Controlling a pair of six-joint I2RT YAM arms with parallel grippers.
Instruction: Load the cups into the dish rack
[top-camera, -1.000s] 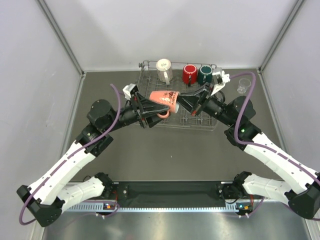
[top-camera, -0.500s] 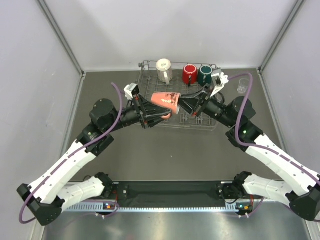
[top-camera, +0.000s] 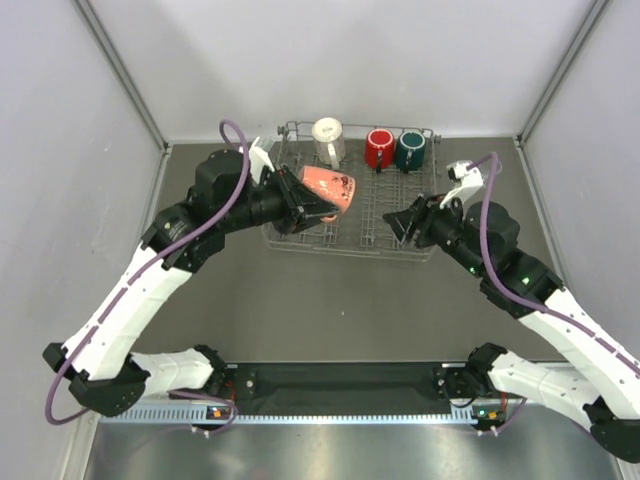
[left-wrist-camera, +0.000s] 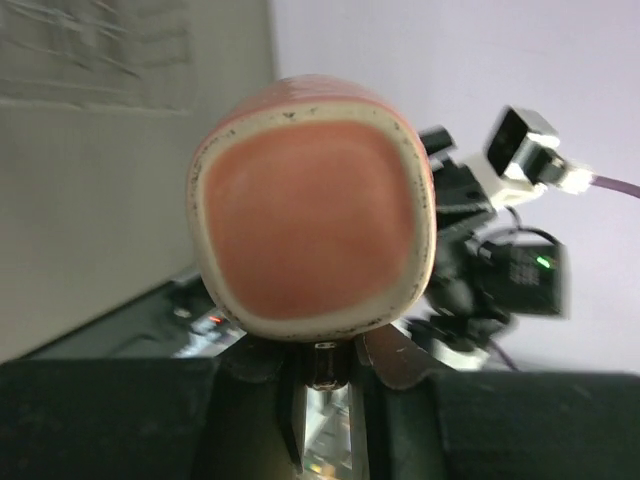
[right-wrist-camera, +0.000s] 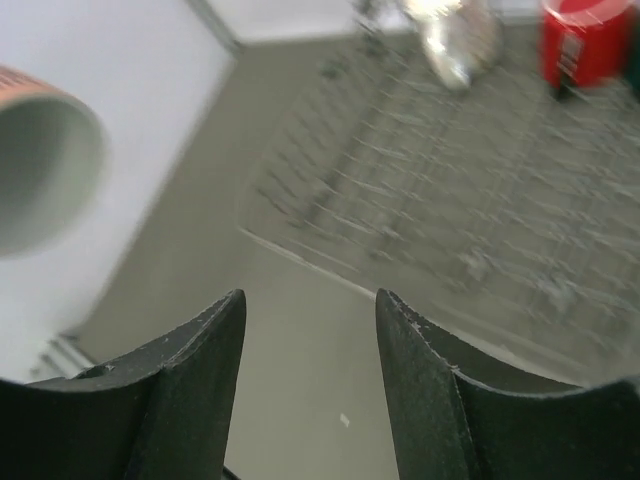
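Pink mug (top-camera: 326, 189) pinched in my left claw (top-camera: 312, 213), tipped sideways over the dish rack (top-camera: 372, 198); my right claw (top-camera: 392, 223) spread above its near edge.

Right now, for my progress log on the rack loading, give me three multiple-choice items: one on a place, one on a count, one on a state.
1. Where is the salmon-pink mug? A) on the tabletop B) in the left gripper, over the dish rack C) behind the rack
2. How many mugs stand along the rack's far edge? A) one B) three C) five
3. The right gripper is: A) open, empty B) shut on a mug C) shut on a wire
Key: B, it is clamped there; B, white speckled mug, red mug, dark green mug; A, nothing sits between its spread jaws.
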